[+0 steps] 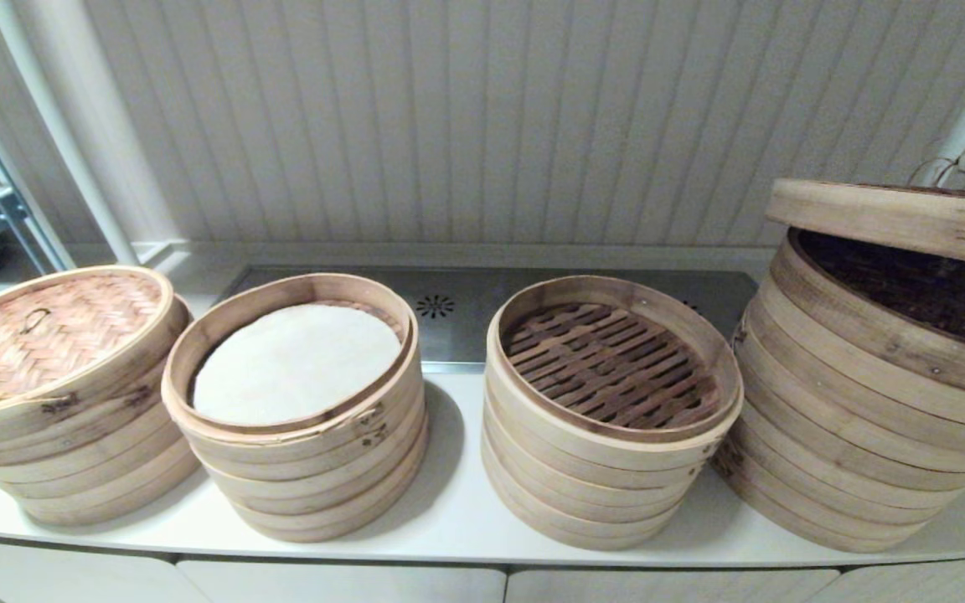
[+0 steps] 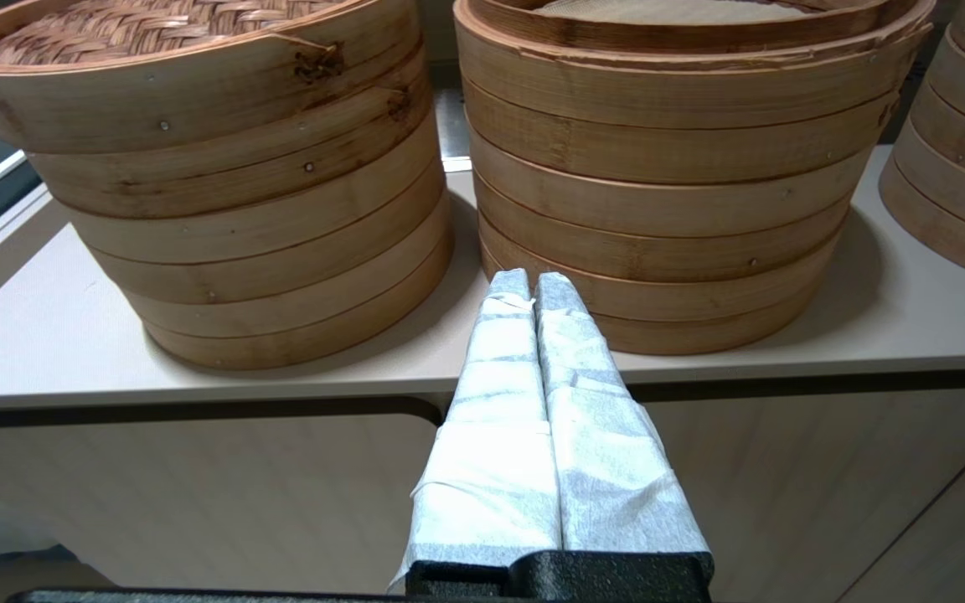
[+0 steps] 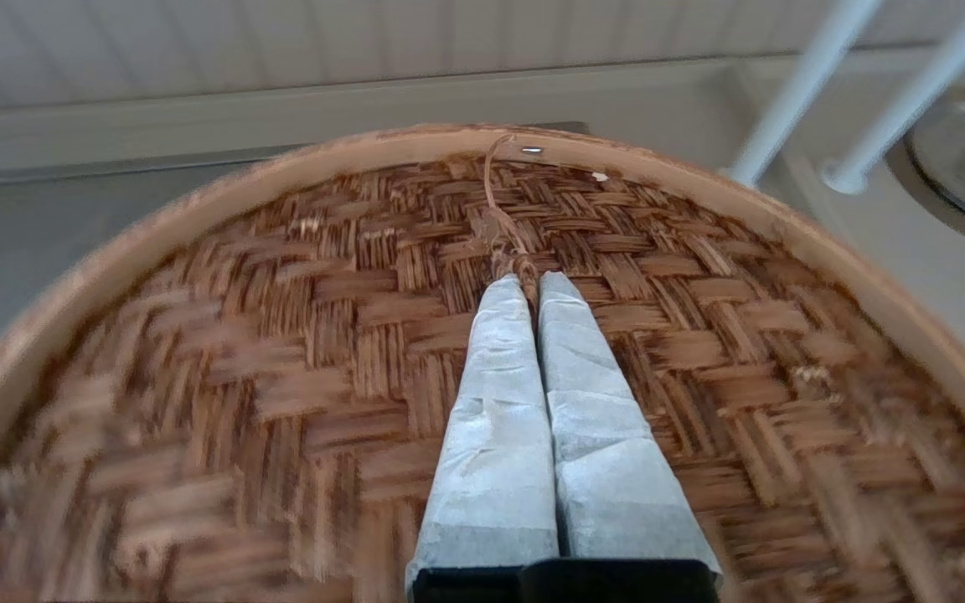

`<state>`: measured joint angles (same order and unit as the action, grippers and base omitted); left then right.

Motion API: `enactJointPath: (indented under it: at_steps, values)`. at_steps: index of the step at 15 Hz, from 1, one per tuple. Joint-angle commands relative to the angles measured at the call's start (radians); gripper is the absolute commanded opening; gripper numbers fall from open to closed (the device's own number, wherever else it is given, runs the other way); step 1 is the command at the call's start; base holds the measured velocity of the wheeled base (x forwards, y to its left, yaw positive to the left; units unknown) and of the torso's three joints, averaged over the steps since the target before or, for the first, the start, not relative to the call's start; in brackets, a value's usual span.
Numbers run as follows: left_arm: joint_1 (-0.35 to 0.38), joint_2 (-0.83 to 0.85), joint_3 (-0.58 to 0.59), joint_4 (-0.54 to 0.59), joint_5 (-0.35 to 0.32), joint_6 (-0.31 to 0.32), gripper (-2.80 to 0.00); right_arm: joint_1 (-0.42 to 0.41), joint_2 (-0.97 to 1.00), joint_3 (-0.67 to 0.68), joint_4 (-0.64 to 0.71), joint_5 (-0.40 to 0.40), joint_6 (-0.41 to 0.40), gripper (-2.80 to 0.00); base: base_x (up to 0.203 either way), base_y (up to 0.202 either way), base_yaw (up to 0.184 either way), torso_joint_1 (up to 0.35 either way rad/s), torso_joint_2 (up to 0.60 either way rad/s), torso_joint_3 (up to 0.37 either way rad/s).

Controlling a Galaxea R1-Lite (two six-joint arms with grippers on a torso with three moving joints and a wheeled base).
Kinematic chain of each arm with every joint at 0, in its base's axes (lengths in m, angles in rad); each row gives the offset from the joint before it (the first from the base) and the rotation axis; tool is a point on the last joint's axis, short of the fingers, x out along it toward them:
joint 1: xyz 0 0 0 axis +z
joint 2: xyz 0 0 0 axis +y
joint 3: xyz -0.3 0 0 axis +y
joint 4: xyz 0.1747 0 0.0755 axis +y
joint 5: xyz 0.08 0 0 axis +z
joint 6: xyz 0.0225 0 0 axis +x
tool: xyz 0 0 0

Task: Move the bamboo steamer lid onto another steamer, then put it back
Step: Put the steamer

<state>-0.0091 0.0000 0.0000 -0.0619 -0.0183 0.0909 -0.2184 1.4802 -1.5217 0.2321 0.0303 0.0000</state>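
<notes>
Four stacks of steamers stand in a row along the counter (image 1: 466,511), and the tallest stack (image 1: 859,402) sits at its right end, with the lid (image 1: 893,219) hanging tilted just above its open top basket, the left side raised clear of the rim. Next to it, toward the middle, an open stack (image 1: 612,410) shows its slatted floor, then a stack lined with white paper (image 1: 298,402), and at the counter's left end a stack with its own lid on (image 1: 55,394). The right gripper (image 3: 533,280) is above the lid's woven top, fingers pressed together on the small cord loop (image 3: 501,219) at its middle. Carried from one thin loop, the lid will likely swing, so the move should be slow and level, with the lid lowered square onto the tall stack just beneath it. The left gripper (image 2: 530,285) waits low in front of the counter's front edge, between the two left stacks, fingers closed on nothing
</notes>
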Motion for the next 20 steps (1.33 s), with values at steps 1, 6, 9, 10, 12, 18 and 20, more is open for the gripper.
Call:
enactJointPath:
  at_steps: [1, 6, 9, 10, 12, 18, 20]
  values:
    - [0.000, 0.002, 0.029, -0.001, 0.000, 0.001, -2.80, -0.029, 0.000, 0.005, 0.001, 0.009, 0.000, -2.80, 0.000, 0.000, 0.000, 0.000, 0.00, 0.000]
    - [0.000, 0.002, 0.029, -0.001, 0.000, 0.001, -2.80, -0.045, -0.015, 0.047, 0.000, 0.020, 0.000, -2.80, 0.000, 0.000, 0.000, 0.000, 0.00, 0.000]
    - [0.000, 0.002, 0.029, 0.000, 0.000, 0.001, -2.80, -0.044, -0.027, 0.085, -0.005, 0.029, 0.000, -2.80, 0.000, 0.000, 0.000, 0.000, 0.00, 0.000]
    - [0.000, 0.002, 0.029, -0.001, 0.000, 0.000, -2.80, -0.045, -0.028, 0.096, -0.015, 0.030, 0.000, -2.80, 0.000, 0.000, 0.000, 0.000, 0.00, 0.000]
    - [0.000, 0.002, 0.029, -0.001, -0.002, 0.000, -2.80, -0.045, -0.028, 0.123, -0.030, 0.030, 0.000, -2.80, 0.000, 0.000, 0.000, 0.000, 0.00, 0.000]
    - [0.000, 0.002, 0.029, -0.003, -0.002, -0.006, -2.80, -0.064, -0.014, 0.138, -0.056, 0.045, -0.036, -2.80, 0.000, 0.000, 0.000, 0.000, 0.00, 0.000]
    - [0.000, 0.002, 0.029, -0.001, -0.002, -0.004, -2.80, -0.088, -0.012, 0.142, -0.057, 0.053, -0.054, -2.80, 0.000, 0.000, 0.000, 0.000, 0.00, 0.000]
